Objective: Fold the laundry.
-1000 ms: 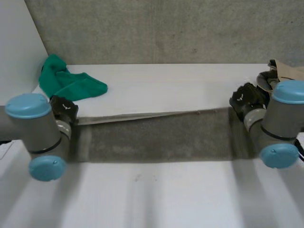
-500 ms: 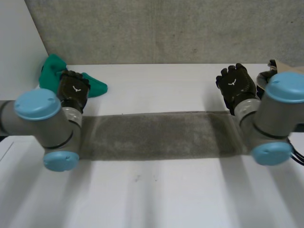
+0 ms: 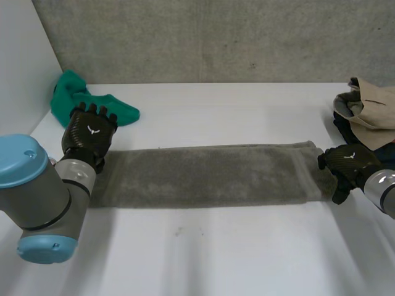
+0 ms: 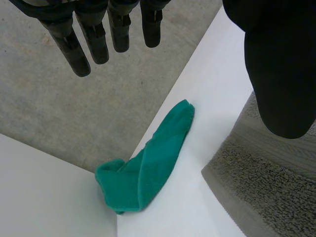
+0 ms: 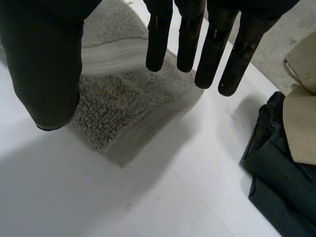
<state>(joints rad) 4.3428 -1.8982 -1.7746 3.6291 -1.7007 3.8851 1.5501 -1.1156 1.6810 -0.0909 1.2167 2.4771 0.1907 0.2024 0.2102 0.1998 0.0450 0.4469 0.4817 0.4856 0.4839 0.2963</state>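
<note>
While the grey towel (image 3: 203, 174) lies flat as a long strip across the white table (image 3: 216, 253), running from the left side to the right, we find one hand at each of its ends; the left hand (image 3: 89, 137) is over the far corner of the left end, and the right hand (image 3: 347, 169) is over the near corner of the right end.

From the left wrist we see that hand's fingers (image 4: 94, 39) straight and spread, the thumb well apart from them, nothing held; the towel's corner lies under the thumb; whether the hand touches the towel we cannot tell.

From the right wrist we see the same wide pose; its fingers (image 5: 197, 39) are straight, and the thumb stands off to the side; the towel's corner lies beneath, ungrasped.

We also note a crumpled green cloth (image 3: 86, 105) at the table's far left corner, just beyond the left hand and apart from the towel; at the far right a beige garment (image 3: 370, 102) rests on a dark garment (image 3: 342, 126), near the right hand.
</note>
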